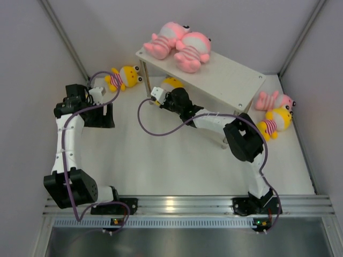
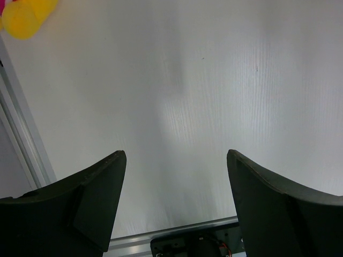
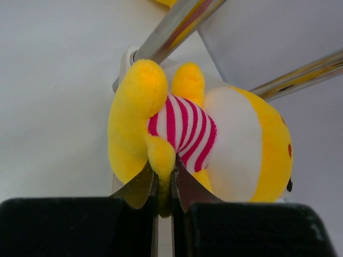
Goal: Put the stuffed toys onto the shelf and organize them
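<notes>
Our right gripper is pinching the yellow toy by a limb to tuck it under the shelf at its left end; our left gripper is gaping, empty.

fuzzy cloth yellow toy, glossy silver metal shelf leg, smooth matt white table

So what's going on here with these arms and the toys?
The right gripper is shut on a yellow toy by its limb, beside the shelf legs under the top tier. The left gripper hangs open and empty over the table. Two pink toys lie on the shelf top; another yellow toy lies left of the shelf, a mixed pair right of it.
</notes>
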Robot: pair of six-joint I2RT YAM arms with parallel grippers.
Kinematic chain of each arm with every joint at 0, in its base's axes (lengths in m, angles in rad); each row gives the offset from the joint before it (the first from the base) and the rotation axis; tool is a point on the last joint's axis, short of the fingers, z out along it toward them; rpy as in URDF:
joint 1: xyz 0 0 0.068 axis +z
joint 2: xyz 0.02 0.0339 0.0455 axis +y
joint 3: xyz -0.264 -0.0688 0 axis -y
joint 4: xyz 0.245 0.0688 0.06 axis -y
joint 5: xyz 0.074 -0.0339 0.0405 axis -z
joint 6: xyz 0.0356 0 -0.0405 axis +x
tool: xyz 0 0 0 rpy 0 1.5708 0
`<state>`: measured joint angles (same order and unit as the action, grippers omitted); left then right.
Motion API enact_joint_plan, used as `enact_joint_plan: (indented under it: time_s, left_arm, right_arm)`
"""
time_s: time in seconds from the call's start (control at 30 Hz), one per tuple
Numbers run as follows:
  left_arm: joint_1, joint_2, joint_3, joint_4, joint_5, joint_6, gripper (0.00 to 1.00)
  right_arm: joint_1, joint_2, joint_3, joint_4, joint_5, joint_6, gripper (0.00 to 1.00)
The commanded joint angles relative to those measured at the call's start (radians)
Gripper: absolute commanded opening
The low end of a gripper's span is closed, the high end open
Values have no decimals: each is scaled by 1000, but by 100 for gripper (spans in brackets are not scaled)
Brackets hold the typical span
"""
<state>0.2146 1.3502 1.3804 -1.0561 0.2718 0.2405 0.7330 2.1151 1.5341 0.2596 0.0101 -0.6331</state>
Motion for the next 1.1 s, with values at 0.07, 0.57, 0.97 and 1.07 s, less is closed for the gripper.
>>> enact_joint_plan:
  time_s: [0.07, 0.57, 0.97, 1.07]
  left_arm:
    - [5, -22, -7, 1, 14, 16, 81]
    - [6, -20, -21, -1, 50, 20, 81]
    - [6, -31, -34, -1, 75, 28, 81]
    - [6, -37, -40, -1, 79, 32, 81]
  right_arm:
    - [-24, 36, 40, 59, -50, -4, 0]
    - [29, -150, -77, -6, 11, -102, 79]
    - [315, -432, 244, -457, -112, 37, 96]
    - [309, -538, 353, -537, -200, 127, 97]
